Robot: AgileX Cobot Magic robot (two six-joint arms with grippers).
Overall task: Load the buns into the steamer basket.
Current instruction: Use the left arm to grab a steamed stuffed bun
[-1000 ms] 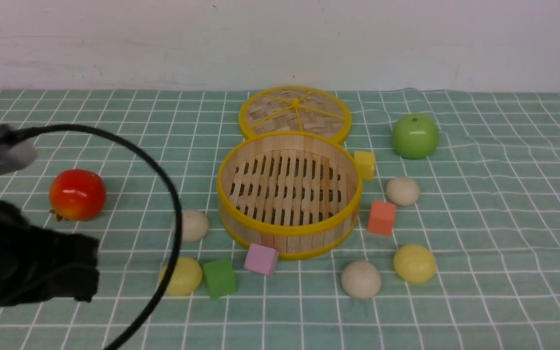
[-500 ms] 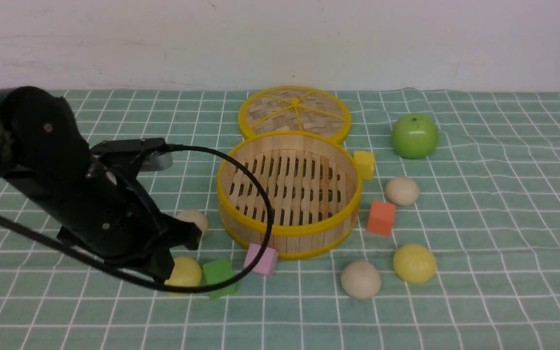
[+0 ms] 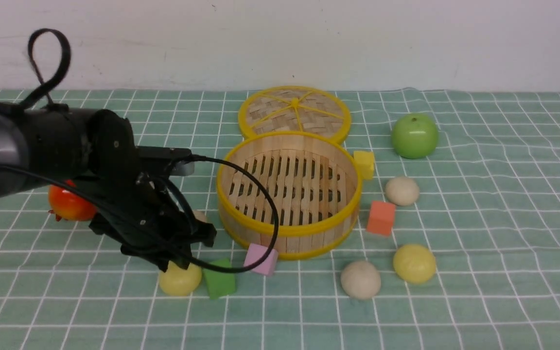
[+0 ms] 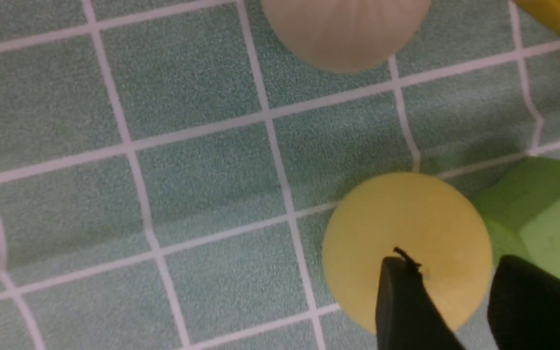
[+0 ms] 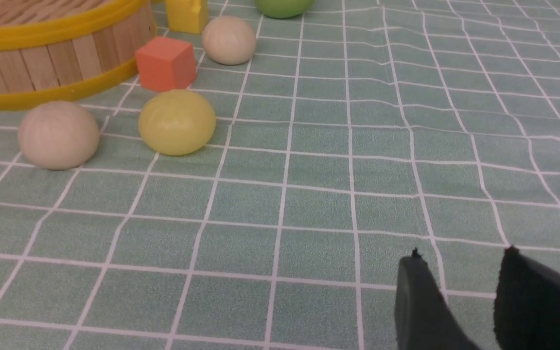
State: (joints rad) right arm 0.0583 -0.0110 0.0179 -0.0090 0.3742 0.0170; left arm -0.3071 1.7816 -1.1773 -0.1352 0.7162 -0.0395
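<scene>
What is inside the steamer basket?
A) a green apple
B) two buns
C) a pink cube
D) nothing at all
D: the steamer basket shows only its bare slatted floor in the front view, with nothing lying in it.

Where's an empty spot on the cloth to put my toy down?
Bare cloth lies right of the green apple and the right-hand yellow bun, and along the near edge. Around the steamer basket it is crowded with buns and cubes.
</scene>
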